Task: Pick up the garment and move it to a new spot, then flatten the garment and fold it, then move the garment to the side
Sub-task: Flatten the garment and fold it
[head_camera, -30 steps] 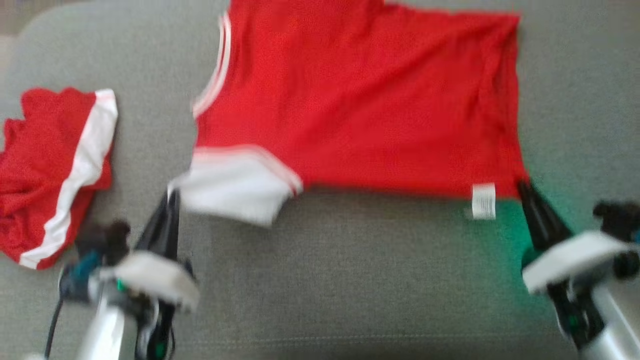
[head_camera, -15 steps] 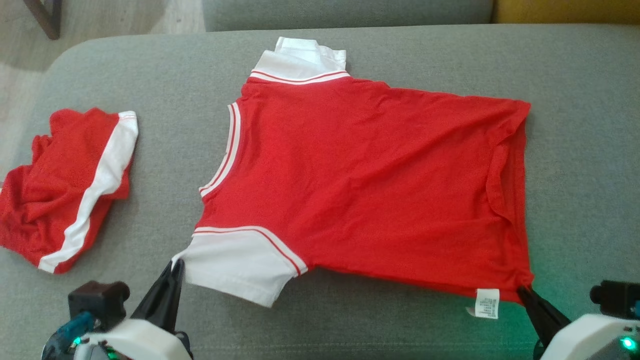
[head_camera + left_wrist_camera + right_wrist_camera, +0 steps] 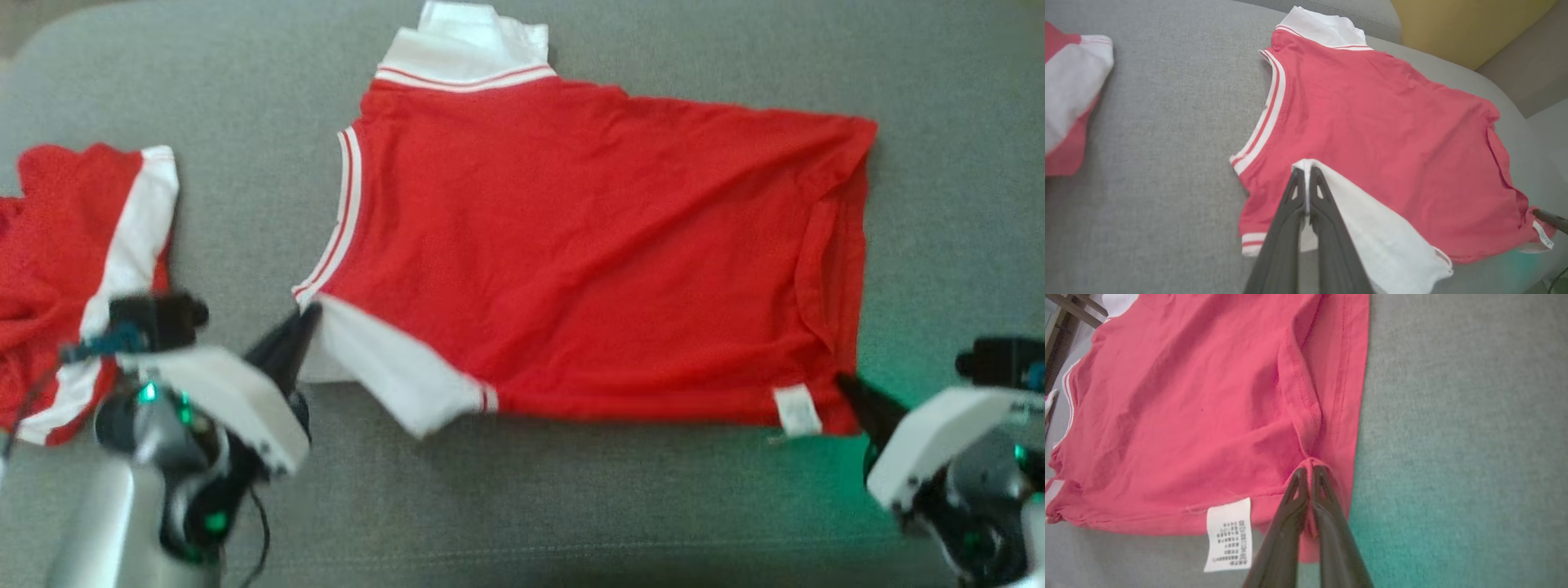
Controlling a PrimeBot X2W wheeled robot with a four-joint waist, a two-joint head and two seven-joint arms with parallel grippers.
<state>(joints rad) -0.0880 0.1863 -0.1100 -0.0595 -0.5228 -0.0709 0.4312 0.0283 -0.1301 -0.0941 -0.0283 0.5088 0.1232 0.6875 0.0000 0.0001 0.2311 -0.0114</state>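
A red shirt (image 3: 588, 253) with white sleeves and white striped trim lies spread on a grey cushion (image 3: 571, 506), collar to the left, hem to the right. My left gripper (image 3: 312, 314) is shut on the near white sleeve (image 3: 1372, 228), lifting its corner over the red body; the pinch shows clearly in the left wrist view (image 3: 1306, 171). My right gripper (image 3: 841, 382) is shut on the shirt's near hem corner (image 3: 1309, 463), just right of the white care label (image 3: 1229, 533). The far white sleeve (image 3: 465, 41) lies flat at the top.
A second red garment with a white band (image 3: 73, 269) lies crumpled at the cushion's left end, close behind my left wrist. A yellow cushion (image 3: 1461, 24) sits beyond the shirt. Bare grey fabric stretches along the near edge and to the right (image 3: 1474, 416).
Both grippers have moved the shirt's near edge only a little; the white sleeve now folds inward. The head camera has also shifted.
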